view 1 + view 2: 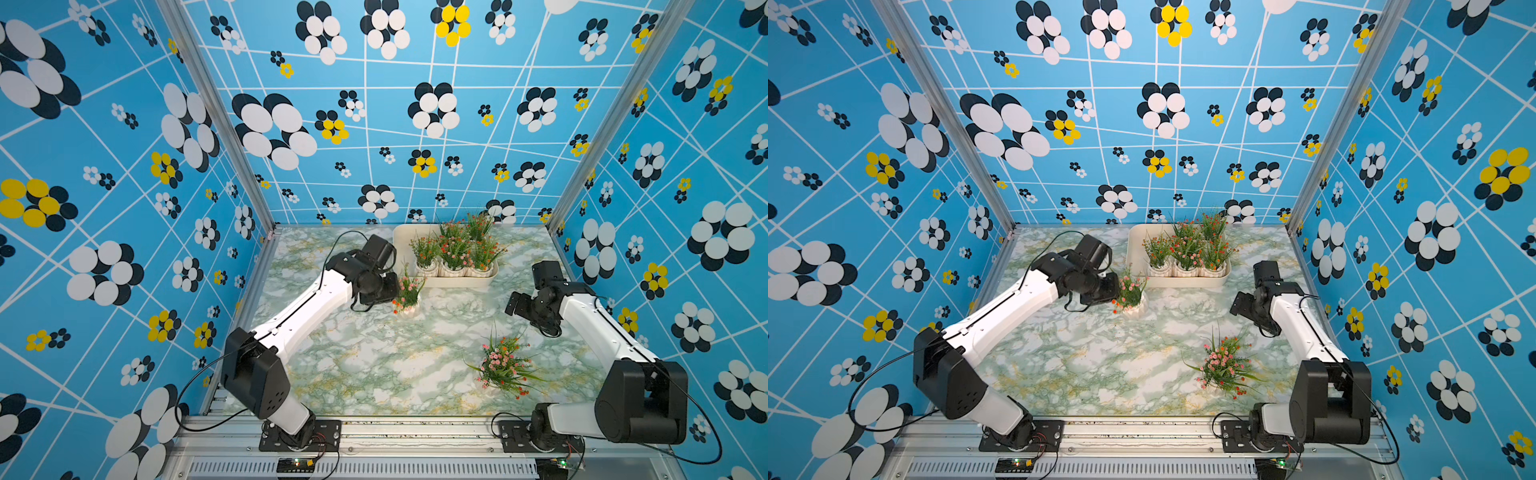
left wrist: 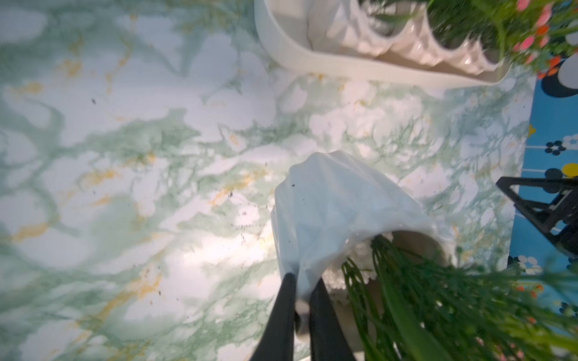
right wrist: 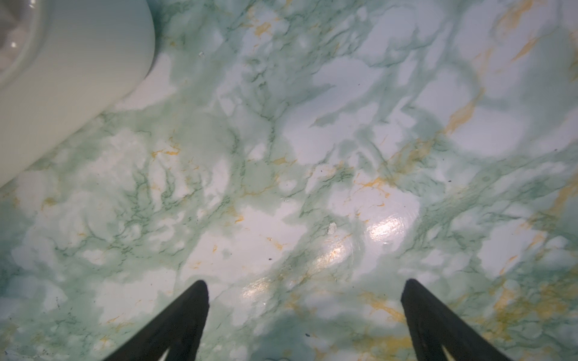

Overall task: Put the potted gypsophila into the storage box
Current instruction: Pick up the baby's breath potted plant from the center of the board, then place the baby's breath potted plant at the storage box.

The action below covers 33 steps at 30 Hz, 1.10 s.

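The left gripper point(image 2: 304, 281) is pinching the rim of a tilted gypsophila pot point(image 2: 331, 203), jaws almost together, just near-left of the storage box point(image 1: 453, 283). The box is standing far, right of middle, and holding several other pots point(image 1: 453, 268). The right gripper point(image 3: 305, 283) is hanging spread wide over the marble table point(image 3: 312, 156), gripping nothing. A loose pot point(image 1: 505, 368) is sitting near right.
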Available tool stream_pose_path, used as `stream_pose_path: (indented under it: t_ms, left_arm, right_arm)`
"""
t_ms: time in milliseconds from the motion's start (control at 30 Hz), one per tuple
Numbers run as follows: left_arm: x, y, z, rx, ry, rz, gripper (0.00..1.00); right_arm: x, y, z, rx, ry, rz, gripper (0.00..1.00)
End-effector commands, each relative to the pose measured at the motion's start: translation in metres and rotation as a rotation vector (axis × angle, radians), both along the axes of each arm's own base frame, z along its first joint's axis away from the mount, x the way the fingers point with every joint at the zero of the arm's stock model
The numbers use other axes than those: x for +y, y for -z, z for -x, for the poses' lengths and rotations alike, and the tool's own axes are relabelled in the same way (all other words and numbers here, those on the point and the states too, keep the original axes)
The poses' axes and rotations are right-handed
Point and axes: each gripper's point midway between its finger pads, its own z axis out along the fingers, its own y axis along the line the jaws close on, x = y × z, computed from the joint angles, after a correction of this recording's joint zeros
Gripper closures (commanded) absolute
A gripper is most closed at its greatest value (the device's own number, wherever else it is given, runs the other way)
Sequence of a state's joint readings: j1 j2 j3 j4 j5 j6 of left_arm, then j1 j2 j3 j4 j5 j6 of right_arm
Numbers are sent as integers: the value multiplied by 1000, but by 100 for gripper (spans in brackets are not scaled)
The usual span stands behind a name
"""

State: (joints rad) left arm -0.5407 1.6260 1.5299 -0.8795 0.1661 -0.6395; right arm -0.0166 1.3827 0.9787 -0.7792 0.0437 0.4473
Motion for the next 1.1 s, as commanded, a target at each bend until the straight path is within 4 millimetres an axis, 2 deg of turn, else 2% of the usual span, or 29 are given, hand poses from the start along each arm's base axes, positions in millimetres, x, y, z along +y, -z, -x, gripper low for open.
stream_pose_path:
  t_ms: [0, 133, 300, 533, 667, 800, 1067]
  left_arm:
    - [4, -17, -29, -35, 54, 0, 100]
    - [12, -32, -75, -78, 19, -4, 100]
    - [14, -36, -127, -106, -15, 1, 100]
    - [6, -36, -178, -157, -11, -7, 100]
    - [6, -32, -199, -188, -35, 6, 100]
    - [10, -22, -210, -188, -57, 12, 100]
    - [-7, -9, -227, -241, 10, 41, 100]
  right_arm:
    - [2, -10, -10, -23, -14, -23, 1]
    - [3, -13, -17, -20, -27, -24, 1]
    - [6, -16, -25, -20, -41, -40, 1]
    - [9, -14, -27, 15, -70, -55, 1]
    - [11, -10, -25, 30, -76, -63, 1]
    - [11, -7, -24, 40, -82, -65, 1]
    - [13, -4, -24, 47, -86, -72, 1]
